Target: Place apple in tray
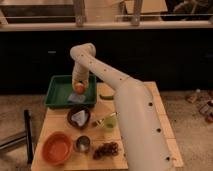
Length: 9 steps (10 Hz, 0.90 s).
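One apple (79, 88) at jaws of opening gripper (80, 86), over green tray (56, 95), right side.

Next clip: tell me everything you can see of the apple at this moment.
The apple is small, round and orange-red with a yellowish patch, smooth-skinned and whole as far as shows. It sits at the end of the pincer, over the right part of the dark green tray. Whether it touches the tray floor cannot be told; a pale item lies just below it.

We see the end effector (80, 88) with the apple (79, 87) over the tray (56, 94), which sits at the bench's (160, 125) back-left corner.
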{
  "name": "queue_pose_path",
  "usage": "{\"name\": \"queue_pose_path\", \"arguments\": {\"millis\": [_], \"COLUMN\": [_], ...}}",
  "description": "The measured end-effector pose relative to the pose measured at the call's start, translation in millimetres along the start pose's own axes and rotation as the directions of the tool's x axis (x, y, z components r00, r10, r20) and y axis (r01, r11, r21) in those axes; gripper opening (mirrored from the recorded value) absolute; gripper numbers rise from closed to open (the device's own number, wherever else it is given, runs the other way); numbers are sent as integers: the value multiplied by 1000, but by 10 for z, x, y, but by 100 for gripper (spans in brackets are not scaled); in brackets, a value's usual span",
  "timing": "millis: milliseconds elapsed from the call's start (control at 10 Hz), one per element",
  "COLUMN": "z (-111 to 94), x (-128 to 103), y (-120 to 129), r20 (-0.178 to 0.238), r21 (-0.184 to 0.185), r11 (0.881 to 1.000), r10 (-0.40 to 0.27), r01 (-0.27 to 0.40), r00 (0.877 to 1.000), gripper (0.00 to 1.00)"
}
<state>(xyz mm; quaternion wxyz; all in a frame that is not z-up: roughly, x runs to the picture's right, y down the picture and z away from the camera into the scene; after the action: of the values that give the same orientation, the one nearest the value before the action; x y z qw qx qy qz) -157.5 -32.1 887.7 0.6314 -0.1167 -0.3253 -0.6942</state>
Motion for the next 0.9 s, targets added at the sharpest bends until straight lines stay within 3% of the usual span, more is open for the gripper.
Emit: {"name": "queue_pose_path", "arguments": {"millis": [300,900], "z": [-56,-170], "x": [115,290], "y": [23,52], "r20": [-4,-22], "r21": [18,31], "r11": [1000,998], "r10": [18,50], "r01": [-18,-50], "r00": [1000,998], "gripper": [77,80]}}
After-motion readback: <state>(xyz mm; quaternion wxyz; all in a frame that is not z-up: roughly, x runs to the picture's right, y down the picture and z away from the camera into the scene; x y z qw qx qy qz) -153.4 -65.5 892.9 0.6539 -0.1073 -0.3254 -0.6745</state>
